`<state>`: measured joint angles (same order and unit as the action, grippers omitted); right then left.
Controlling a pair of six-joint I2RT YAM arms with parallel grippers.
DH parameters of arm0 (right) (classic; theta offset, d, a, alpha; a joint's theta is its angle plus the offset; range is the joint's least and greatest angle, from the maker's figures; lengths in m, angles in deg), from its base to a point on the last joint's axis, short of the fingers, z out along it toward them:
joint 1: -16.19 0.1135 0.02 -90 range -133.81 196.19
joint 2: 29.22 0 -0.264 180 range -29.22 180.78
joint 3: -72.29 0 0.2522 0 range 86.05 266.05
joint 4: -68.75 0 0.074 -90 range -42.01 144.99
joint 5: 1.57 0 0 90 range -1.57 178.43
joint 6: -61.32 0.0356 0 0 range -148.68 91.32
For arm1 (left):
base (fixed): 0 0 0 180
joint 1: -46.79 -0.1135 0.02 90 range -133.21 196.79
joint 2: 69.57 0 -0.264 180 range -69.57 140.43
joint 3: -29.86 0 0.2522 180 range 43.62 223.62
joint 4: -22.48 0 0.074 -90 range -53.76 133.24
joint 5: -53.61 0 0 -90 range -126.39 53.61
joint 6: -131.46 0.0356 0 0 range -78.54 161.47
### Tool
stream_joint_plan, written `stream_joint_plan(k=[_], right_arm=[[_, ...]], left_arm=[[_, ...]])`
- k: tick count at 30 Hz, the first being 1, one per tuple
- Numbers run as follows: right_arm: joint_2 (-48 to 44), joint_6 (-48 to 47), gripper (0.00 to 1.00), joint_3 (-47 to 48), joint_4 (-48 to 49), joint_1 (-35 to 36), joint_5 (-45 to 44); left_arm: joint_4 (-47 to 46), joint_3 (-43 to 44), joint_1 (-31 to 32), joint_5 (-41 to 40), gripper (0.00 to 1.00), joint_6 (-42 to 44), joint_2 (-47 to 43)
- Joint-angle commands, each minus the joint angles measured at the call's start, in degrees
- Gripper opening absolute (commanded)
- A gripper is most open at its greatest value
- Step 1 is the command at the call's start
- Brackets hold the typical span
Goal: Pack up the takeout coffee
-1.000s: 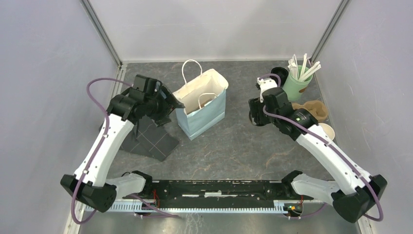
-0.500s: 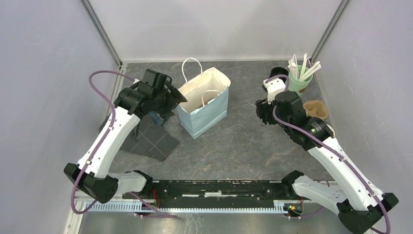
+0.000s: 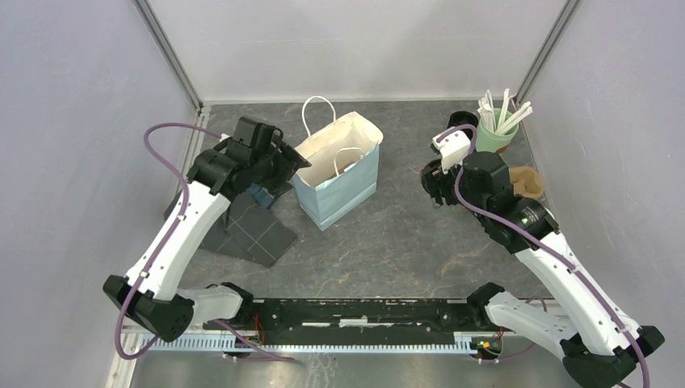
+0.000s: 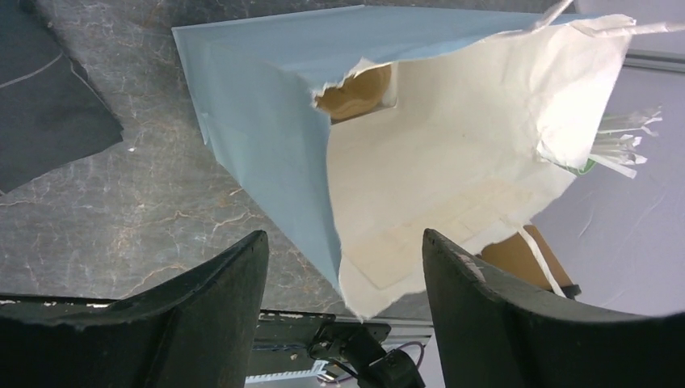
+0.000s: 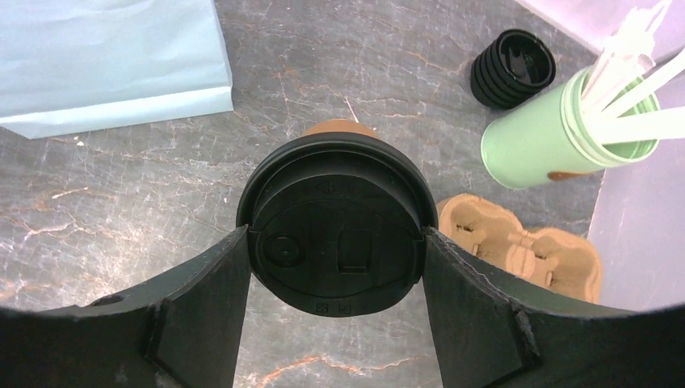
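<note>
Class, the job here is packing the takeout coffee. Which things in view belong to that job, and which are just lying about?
Job in hand: coffee cup, gripped by the right gripper; paper bag; left gripper, open at the bag's rim.

Lying about: stack of black lids; green cup of straws; cup carrier; dark mat.

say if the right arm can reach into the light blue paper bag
Probably yes: the bag gapes upward and nothing stands between it and the right gripper holding the black-lidded brown paper cup.
</note>
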<state>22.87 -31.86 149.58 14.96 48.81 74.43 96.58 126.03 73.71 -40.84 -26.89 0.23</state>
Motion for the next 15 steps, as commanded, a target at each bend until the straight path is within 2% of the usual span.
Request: stream_joint_plan(k=[1,4,7,15], right_arm=[[-1.92,-7.19,0.04,2.0,2.7,0.08,4.02],[-3.12,-9.67,0.0,2.05,2.58,0.05,5.03],[-3.4,-12.06,0.0,3.07,0.77,0.1,6.66],[-3.83,-15.96,0.0,5.11,-0.1,0.04,8.3]], left_arm=[[-3.84,0.47,0.5,-0.74,0.73,-1.43,2.4],[-3.67,0.9,0.59,-2.91,0.64,0.92,3.47],[-3.56,0.64,0.59,-4.58,0.58,2.49,4.1],[-3.22,1.02,0.59,-6.48,0.49,3.68,5.18]])
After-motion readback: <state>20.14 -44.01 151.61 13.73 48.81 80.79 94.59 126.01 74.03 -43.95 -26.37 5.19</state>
